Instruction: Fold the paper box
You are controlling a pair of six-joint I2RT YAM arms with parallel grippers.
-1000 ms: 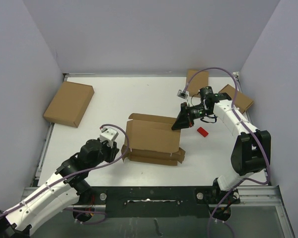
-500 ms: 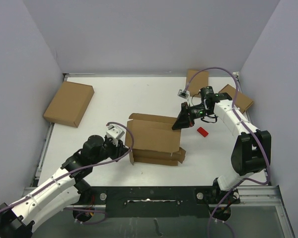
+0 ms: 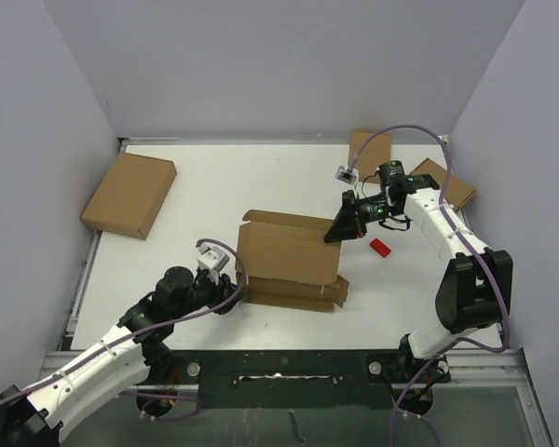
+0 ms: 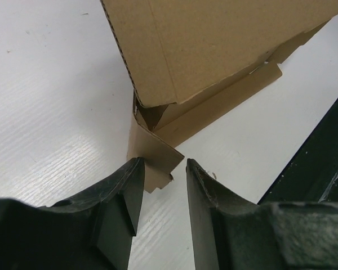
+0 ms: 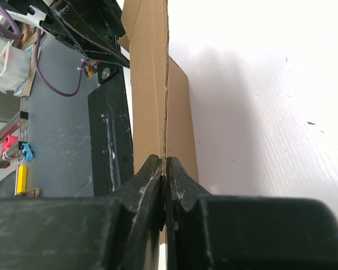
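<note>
The left arm (image 3: 112, 349) stretches low from the near left of the worktop (image 3: 205, 191), elbow bent, bringing the left pincer (image 3: 227, 279) to the near left corner of the paper box (image 3: 289, 253). The right arm (image 3: 447, 233) rises at the right and reaches inward, so the right pincer (image 3: 335, 233) meets the box's far right corner. The box sits mid-worktop, its lid panel raised. There are four cardboard boxes in all — this one, one larger box (image 3: 129, 194) at the far left and two smaller boxes (image 3: 370, 149) at the far right — plus one small red item (image 3: 380, 247). Only the left wrist view shows that pincer's jaws parted, with a loose side flap (image 4: 152, 160) between them, ungripped. Only the right wrist view shows the other pincer clenched on the panel's thin edge.
</note>
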